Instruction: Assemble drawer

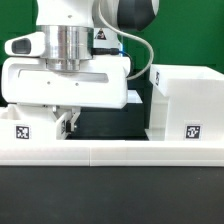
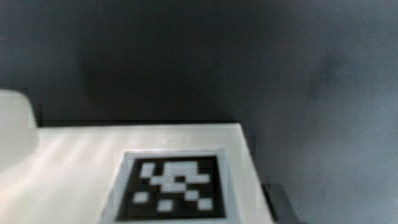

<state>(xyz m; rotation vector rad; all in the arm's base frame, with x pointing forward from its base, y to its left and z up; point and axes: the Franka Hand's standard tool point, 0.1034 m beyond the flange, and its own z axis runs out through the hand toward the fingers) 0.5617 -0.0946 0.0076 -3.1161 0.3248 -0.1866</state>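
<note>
The large white box shell of the drawer stands at the exterior view's right, with a square tag on its front. A smaller white tray with a tag sits at the left, behind the border wall. My gripper hangs low at the tray's right end, its fingers close together. The exterior view does not show whether they hold anything. In the wrist view a white tagged surface lies very close and blurred, with a dark finger just beside its edge. Another white piece shows between gripper and shell.
A long low white border wall runs across the front in the exterior view. The dark table stretches beyond the tagged part in the wrist view. The arm's body covers the middle of the scene.
</note>
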